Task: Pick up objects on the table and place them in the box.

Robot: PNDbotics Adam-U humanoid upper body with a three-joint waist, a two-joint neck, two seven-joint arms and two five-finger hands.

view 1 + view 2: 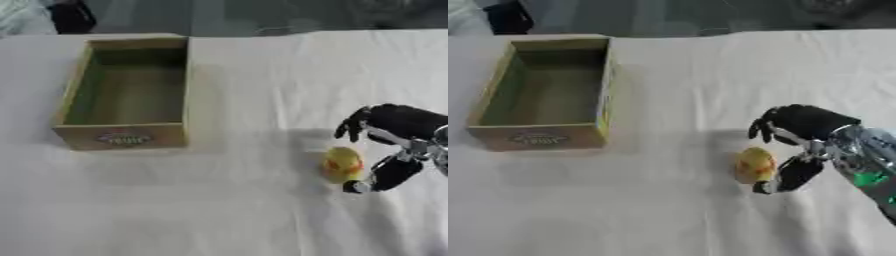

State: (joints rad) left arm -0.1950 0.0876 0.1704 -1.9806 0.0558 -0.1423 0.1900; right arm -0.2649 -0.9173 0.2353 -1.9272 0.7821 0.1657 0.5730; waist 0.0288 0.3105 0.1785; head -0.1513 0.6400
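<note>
Though the yellow object (341,164) is blurry, the right robot hand (798,131) brackets it

Both head-mounted eye views look steeply down from near, sharing the box (124,95) and the white table (262,75).

A tan rectangular cardboard box (127,95) has a dull green inside and a small reddish label on its front. The small yellow rounded toy (341,164) carries orange marks. The white cloth-covered tabletop (262,80) is plain. The right hand (802,132) is black with silver parts.
</note>
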